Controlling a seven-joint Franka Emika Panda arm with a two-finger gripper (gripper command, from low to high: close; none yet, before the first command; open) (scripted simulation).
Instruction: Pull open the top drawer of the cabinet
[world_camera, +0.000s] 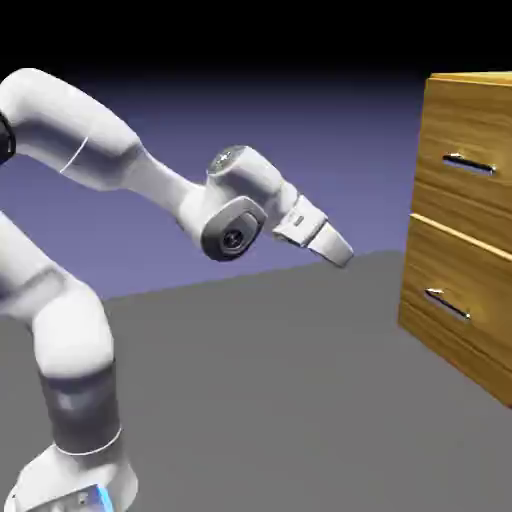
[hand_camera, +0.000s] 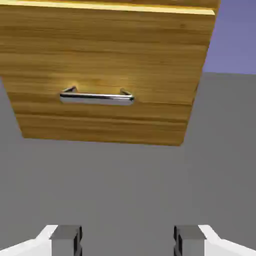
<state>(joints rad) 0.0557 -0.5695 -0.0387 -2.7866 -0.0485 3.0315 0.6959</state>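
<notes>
The top drawer sat in the upper part of the wood-grain cabinet, at the exterior view's right, with its silver bar handle across the front; it was closed, its face nearly in line with the lower drawer's. Beneath it was the lower drawer, whose own bar handle showed in the hand view above the grey floor. Well apart from both handles, toward the exterior view's left, the gripper pointed down and toward the cabinet, its fingertips spread wide with a broad gap between them and nothing held. Behind it the white arm reached back to its base at the lower left
</notes>
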